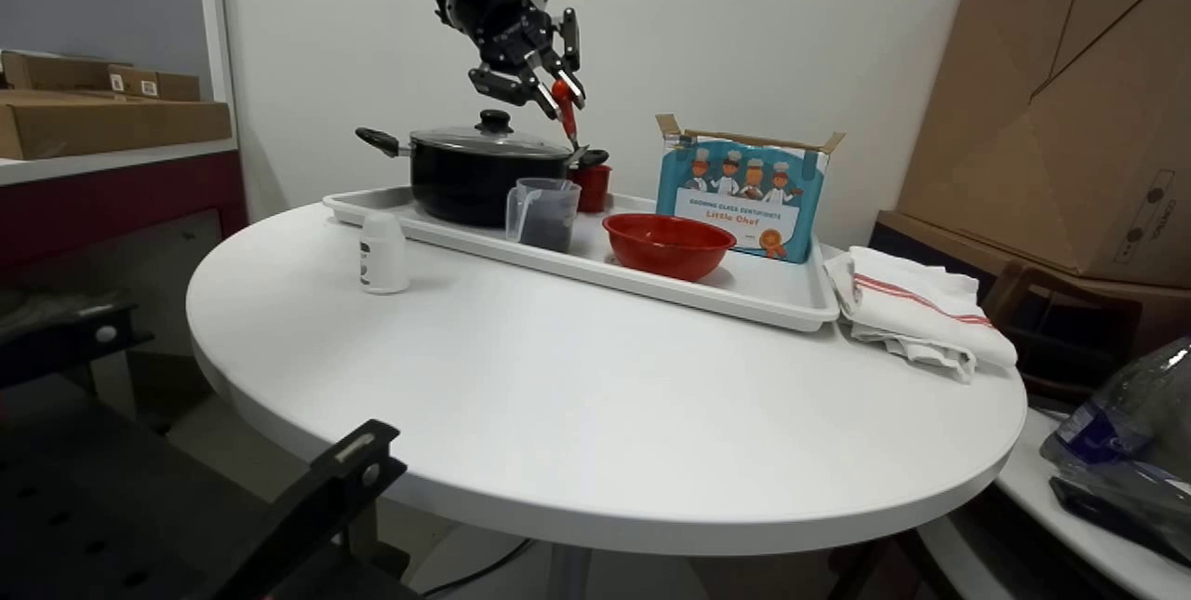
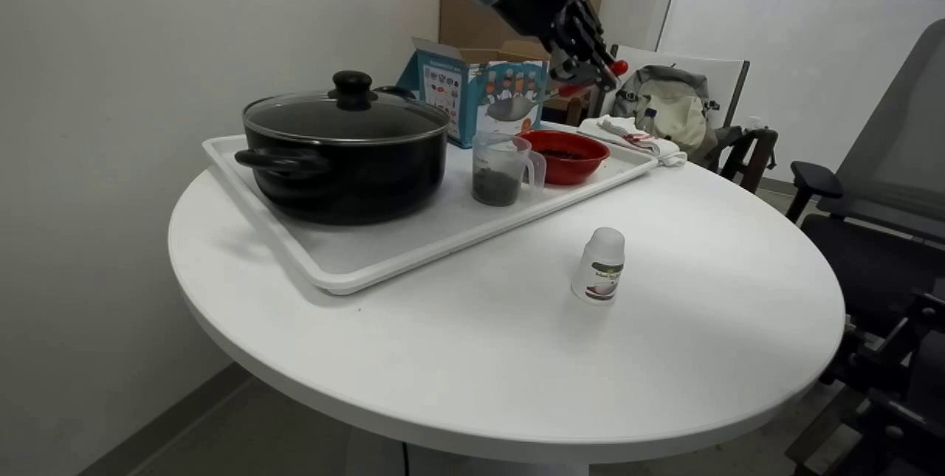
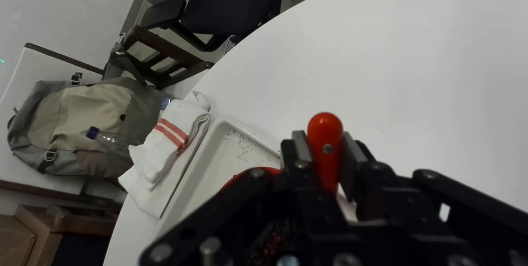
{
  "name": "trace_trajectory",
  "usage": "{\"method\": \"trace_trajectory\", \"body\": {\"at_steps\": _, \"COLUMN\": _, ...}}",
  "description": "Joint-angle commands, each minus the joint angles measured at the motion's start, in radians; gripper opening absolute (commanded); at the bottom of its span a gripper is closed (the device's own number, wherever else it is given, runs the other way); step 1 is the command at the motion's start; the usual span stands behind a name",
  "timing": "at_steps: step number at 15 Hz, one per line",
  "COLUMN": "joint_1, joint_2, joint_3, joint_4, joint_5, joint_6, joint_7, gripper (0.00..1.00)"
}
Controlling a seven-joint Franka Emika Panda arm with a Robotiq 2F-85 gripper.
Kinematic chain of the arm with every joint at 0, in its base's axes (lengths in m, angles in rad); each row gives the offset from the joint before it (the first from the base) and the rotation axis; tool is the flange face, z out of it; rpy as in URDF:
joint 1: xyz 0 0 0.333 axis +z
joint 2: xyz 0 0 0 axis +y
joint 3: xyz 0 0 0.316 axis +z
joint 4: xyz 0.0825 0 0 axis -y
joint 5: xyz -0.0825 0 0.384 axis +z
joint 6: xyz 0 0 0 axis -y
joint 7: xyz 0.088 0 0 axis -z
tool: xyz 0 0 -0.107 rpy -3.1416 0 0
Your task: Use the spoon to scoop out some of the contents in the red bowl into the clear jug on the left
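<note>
My gripper [image 1: 564,100] is shut on the red handle of the spoon [image 1: 564,112]. In the wrist view the handle [image 3: 326,134] sits between the fingers [image 3: 326,150]. The spoon's metal head [image 2: 511,108] shows above the rim of the clear jug [image 2: 496,175] in both exterior views; I cannot tell whether it holds anything. The jug [image 1: 547,214] stands on the tray with dark contents in its lower part. The red bowl [image 1: 668,246] sits beside it with dark contents [image 2: 561,154]. In the wrist view the bowl is mostly hidden behind the gripper.
A black lidded pot [image 1: 484,177] and a small red cup [image 1: 594,186] are on the white tray [image 2: 399,266]. A blue box [image 1: 740,195] stands behind the bowl. A white bottle [image 2: 599,266] stands before the tray; a folded towel [image 1: 916,302] lies at its end.
</note>
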Motion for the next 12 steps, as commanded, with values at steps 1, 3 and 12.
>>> {"method": "trace_trajectory", "body": {"at_steps": 1, "joint_1": -0.019, "joint_2": -0.030, "joint_3": 0.008, "joint_4": -0.019, "joint_5": -0.001, "joint_6": -0.005, "joint_7": 0.012, "gripper": 0.10}}
{"method": "trace_trajectory", "body": {"at_steps": 3, "joint_1": -0.042, "joint_2": -0.051, "joint_3": 0.010, "joint_4": -0.026, "joint_5": 0.028, "joint_6": 0.017, "joint_7": 0.012, "gripper": 0.10}}
{"method": "trace_trajectory", "body": {"at_steps": 12, "joint_1": -0.192, "joint_2": -0.159, "joint_3": -0.061, "joint_4": -0.068, "joint_5": 0.234, "joint_6": 0.215, "joint_7": 0.102, "gripper": 0.10}}
